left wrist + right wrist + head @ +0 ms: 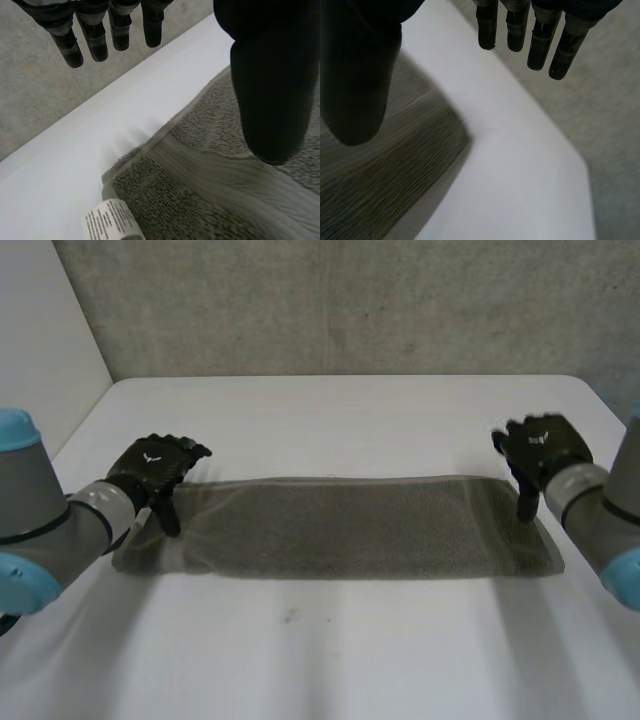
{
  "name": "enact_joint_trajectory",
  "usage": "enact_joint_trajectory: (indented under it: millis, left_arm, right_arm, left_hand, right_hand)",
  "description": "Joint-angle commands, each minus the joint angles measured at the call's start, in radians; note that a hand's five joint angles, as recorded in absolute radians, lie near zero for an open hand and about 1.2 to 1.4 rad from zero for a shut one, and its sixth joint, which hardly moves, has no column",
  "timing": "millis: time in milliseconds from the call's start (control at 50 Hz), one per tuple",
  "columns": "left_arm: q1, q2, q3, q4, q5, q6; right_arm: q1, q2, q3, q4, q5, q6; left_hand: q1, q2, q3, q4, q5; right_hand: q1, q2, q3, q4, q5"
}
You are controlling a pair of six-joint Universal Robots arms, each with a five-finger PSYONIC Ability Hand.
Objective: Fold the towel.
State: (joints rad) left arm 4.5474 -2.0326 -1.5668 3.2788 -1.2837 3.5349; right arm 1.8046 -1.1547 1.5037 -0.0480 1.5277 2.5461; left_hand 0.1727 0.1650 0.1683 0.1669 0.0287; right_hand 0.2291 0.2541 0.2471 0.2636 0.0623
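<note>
A grey-brown towel [340,528] lies flat on the white table [330,420] as a long strip running left to right. My left hand [150,468] hovers at its left end, open, with the thumb pointing down over the far left corner. In the left wrist view the straight fingers [95,35] hang past the towel's far edge, the thumb [272,85] is above the cloth [210,190], and a white care label [110,222] sticks out at the corner. My right hand [540,448] is open at the right end, its thumb [355,75] over the towel [380,170] and its fingers [540,40] beyond the corner.
A grey wall [340,300] stands behind the table's far edge, and a pale panel [40,330] borders the left. Bare table lies in front of and behind the towel. Grey floor [610,100] shows past the table's right edge.
</note>
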Motion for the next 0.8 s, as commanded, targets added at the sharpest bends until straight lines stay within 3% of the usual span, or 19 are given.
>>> enact_joint_trajectory:
  millis: [20, 100, 340, 360, 380, 420, 440, 460, 640, 800]
  left_arm:
    - [0.004, 0.083, -0.139, 0.094, -0.002, -0.08]
    - [0.007, 0.094, -0.153, 0.107, 0.0, -0.119]
    - [0.013, 0.094, -0.156, 0.108, 0.0, -0.123]
    - [0.013, 0.094, -0.156, 0.108, 0.0, -0.123]
    - [0.013, 0.094, -0.156, 0.108, 0.0, -0.123]
    - [0.013, 0.094, -0.156, 0.108, 0.0, -0.123]
    - [0.013, 0.094, -0.156, 0.108, 0.0, -0.123]
    - [0.013, 0.094, -0.156, 0.108, 0.0, -0.123]
    - [0.013, 0.095, -0.157, 0.108, 0.0, -0.123]
    - [0.015, 0.098, -0.157, 0.108, 0.0, -0.123]
  right_arm:
    - [-0.08, -0.023, 0.183, -0.015, -0.07, -0.003]
    - [-0.113, 0.006, 0.207, -0.021, -0.127, 0.0]
    - [-0.12, 0.085, 0.191, -0.099, -0.132, -0.015]
    - [-0.122, 0.093, 0.188, -0.108, -0.13, -0.017]
    - [-0.122, 0.093, 0.188, -0.108, -0.13, -0.017]
    - [-0.137, 0.098, 0.181, -0.124, -0.127, -0.017]
    - [-0.137, 0.098, 0.181, -0.124, -0.127, -0.017]
    - [-0.146, 0.104, 0.176, -0.127, -0.127, -0.018]
    - [-0.251, 0.122, 0.135, -0.107, -0.092, -0.098]
    - [-0.43, 0.004, 0.159, -0.105, -0.081, -0.234]
  left_hand:
    - [0.002, 0.01, 0.006, 0.008, -0.029]
    - [0.002, 0.01, 0.006, 0.008, -0.029]
    - [0.002, 0.01, 0.006, 0.008, -0.029]
    - [0.002, 0.01, 0.006, 0.008, -0.029]
    - [0.002, 0.01, 0.006, 0.008, -0.029]
    - [0.002, 0.01, 0.006, 0.008, -0.029]
    - [0.002, 0.01, 0.006, 0.008, -0.029]
    - [0.002, 0.01, 0.006, 0.008, -0.029]
    - [0.002, 0.01, 0.006, 0.008, -0.029]
    - [0.002, 0.01, 0.006, 0.008, -0.029]
  right_hand:
    - [0.011, -0.014, -0.007, -0.023, 0.004]
    - [0.082, 0.057, 0.064, 0.047, 0.074]
    - [0.431, 0.406, 0.413, 0.397, 0.424]
    - [0.611, 0.587, 0.593, 0.577, 0.604]
    - [0.613, 0.588, 0.595, 0.579, 0.606]
    - [1.002, 0.977, 0.984, 0.967, 0.994]
    - [1.004, 0.979, 0.986, 0.969, 0.996]
    - [1.165, 1.141, 1.148, 1.131, 1.158]
    - [1.167, 1.142, 1.149, 1.133, 1.159]
    - [1.167, 1.142, 1.149, 1.133, 1.159]
